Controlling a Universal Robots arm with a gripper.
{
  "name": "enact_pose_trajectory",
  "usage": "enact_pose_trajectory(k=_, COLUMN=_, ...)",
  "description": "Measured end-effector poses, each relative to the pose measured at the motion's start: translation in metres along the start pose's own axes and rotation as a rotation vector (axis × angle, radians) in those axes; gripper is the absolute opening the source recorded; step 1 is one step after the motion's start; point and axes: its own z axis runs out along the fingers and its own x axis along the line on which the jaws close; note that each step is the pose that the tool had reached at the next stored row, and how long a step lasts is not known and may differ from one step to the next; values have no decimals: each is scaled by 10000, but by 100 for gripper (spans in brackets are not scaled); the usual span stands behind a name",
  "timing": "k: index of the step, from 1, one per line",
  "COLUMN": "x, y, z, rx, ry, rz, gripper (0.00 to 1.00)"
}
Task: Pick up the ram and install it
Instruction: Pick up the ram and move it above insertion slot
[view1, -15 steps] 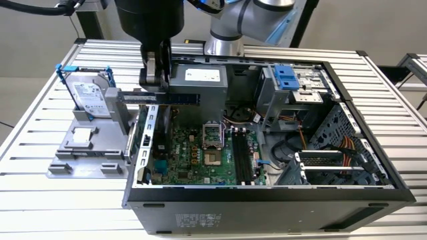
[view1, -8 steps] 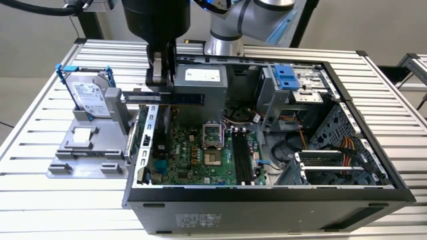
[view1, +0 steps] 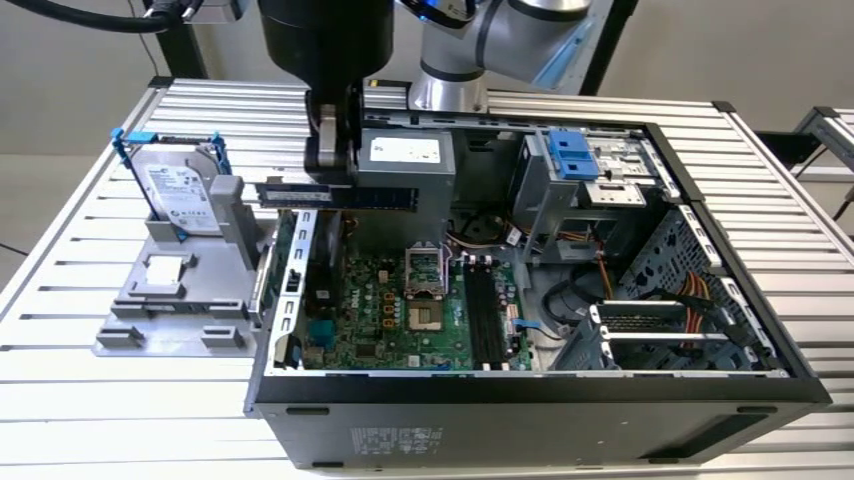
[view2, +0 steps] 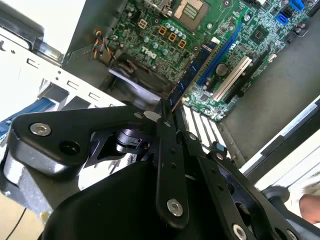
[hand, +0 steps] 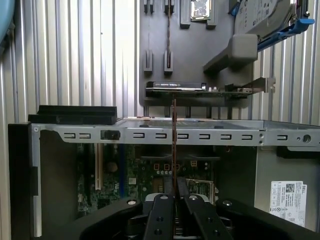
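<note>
My gripper (view1: 331, 172) is shut on the ram (view1: 360, 196), a long thin dark stick held level and on edge. It hangs above the open computer case's wall on the exterior view's left, over the motherboard (view1: 387, 310). In the first wrist view the ram (hand: 173, 145) shows edge-on as a thin line running out from between my fingertips (hand: 173, 197). The second wrist view has the ram (view2: 192, 75) reaching out from the gripper (view2: 165, 120) over the green motherboard (view2: 165, 30). The dark memory slots (view1: 483, 315) lie beside the processor socket (view1: 422, 275).
A grey fixture (view1: 167, 305) on the slatted table holds a hard drive in a blue frame (view1: 180, 190). An expansion card (hand: 200, 90) stands in the fixture just outside the case wall (hand: 200, 135). Drive bays (view1: 587, 170) and cables (view1: 667, 300) crowd the case's far side.
</note>
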Motion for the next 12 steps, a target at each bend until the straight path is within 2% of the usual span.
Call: enact_pose_trajectory(k=12, x=-1, y=-123, z=0, rx=0, ry=0, rz=-1, gripper=0)
